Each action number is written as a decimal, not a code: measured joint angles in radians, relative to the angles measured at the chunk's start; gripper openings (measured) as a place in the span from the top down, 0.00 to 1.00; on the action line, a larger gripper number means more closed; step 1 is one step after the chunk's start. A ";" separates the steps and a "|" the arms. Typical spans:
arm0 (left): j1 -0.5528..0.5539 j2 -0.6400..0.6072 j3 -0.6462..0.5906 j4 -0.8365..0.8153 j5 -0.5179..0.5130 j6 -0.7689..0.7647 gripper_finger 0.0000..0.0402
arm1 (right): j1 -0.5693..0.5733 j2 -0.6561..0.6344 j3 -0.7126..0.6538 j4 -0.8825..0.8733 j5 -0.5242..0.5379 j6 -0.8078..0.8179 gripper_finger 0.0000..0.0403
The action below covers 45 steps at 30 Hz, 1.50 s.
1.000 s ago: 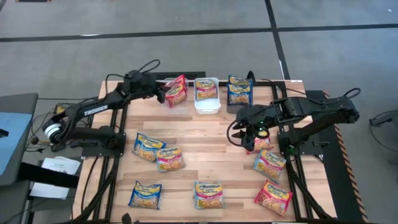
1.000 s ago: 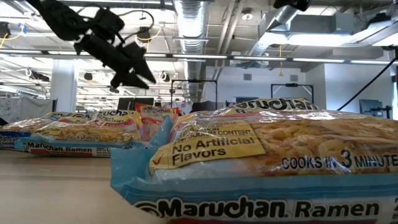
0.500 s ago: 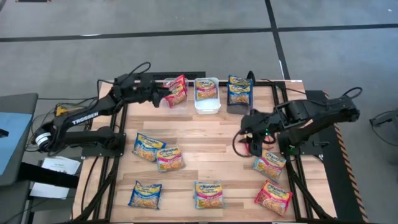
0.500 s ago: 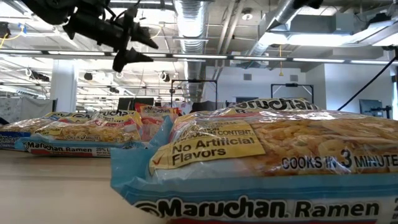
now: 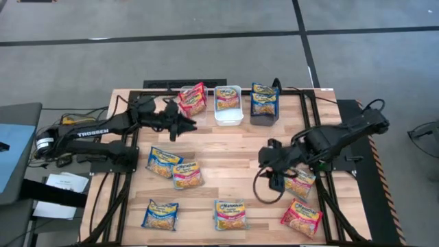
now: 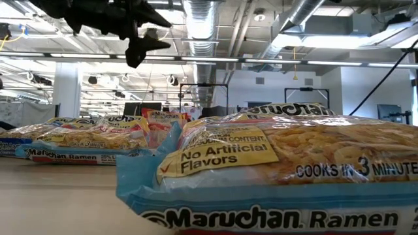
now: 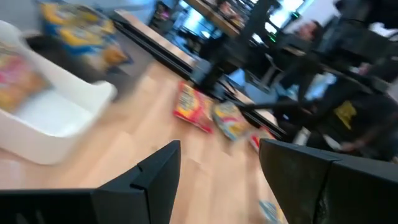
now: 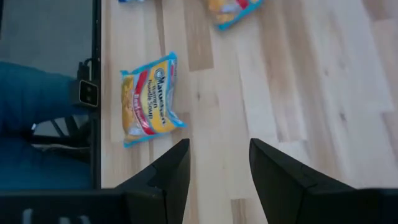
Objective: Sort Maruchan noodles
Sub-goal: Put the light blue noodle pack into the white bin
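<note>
Your left hand (image 5: 190,125) has pulled back from the red packet (image 5: 193,99) in the clear bin (image 5: 184,113), open and empty; right hand (image 5: 268,165) open too

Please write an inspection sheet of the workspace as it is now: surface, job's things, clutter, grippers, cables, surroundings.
Surface: wooden table, bare in the middle.
Job's things: seven noodle packets loose on the table; others in the clear bin, white bin and dark bin.
Clutter: nothing seen.
Grippers: left gripper open, empty, near the clear bin; right gripper open, empty, over the table's right half.
Cables: black cable loop under the right arm.
Surroundings: grey floor; hall with ceiling ducts.
</note>
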<state>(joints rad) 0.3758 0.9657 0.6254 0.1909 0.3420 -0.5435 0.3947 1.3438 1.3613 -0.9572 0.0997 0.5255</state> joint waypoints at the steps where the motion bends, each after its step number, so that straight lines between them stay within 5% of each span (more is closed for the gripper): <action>1: -0.025 0.000 0.000 0.000 0.000 0.000 0.49 | 0.006 0.015 0.000 0.009 0.000 -0.003 0.53; 11: -0.247 0.000 0.000 0.001 -0.025 -0.069 0.49 | 0.075 0.151 -0.001 0.141 -0.005 -0.011 0.44; 21: -0.413 0.000 0.000 0.002 -0.212 -0.101 0.49 | 0.118 0.282 0.000 0.354 -0.005 -0.085 0.42; 33: -0.501 0.001 0.000 0.002 -0.354 -0.105 0.49 | 0.120 0.434 -0.001 0.438 -0.053 -0.116 0.42; 45: -0.508 0.001 0.000 0.001 -0.359 -0.112 0.49 | 0.093 0.531 -0.001 0.487 -0.071 -0.115 0.42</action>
<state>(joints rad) -0.1326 0.9665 0.6254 0.1921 -0.0168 -0.6559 0.4878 1.8753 1.3603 -0.4698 0.0284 0.4103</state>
